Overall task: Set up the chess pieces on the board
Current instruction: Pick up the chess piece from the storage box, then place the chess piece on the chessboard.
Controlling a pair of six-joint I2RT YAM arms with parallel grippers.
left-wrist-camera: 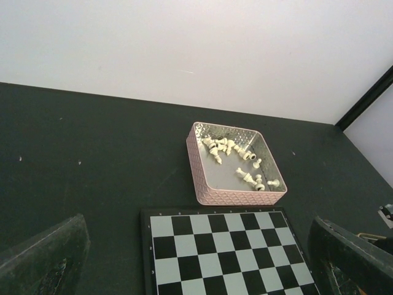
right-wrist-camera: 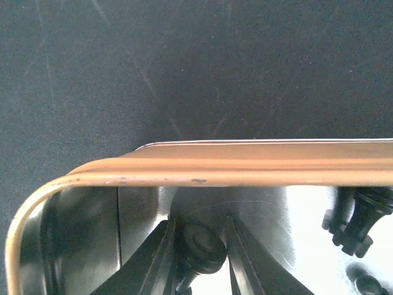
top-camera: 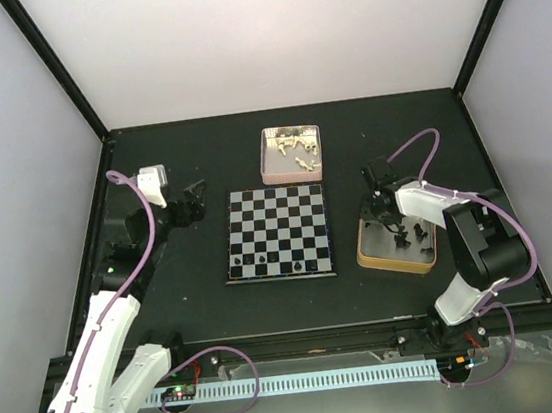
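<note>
Right jaws flanking black piece (right-wrist-camera: 198, 244)

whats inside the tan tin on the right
Black chess pieces, with the right gripper straddling one. The arm covers part of the tin, so how many remain is hidden.

I'm over my dark matte table (top-camera: 209, 315), and up close it shows faint scratches. The white back wall (top-camera: 274, 25) is bright and evenly lit, with pale lilac side walls (top-camera: 1, 180) either side. Black frame posts (top-camera: 52, 63) climb the corners. A pale-blue slotted rail (top-camera: 327, 377) lines the near edge.
</note>
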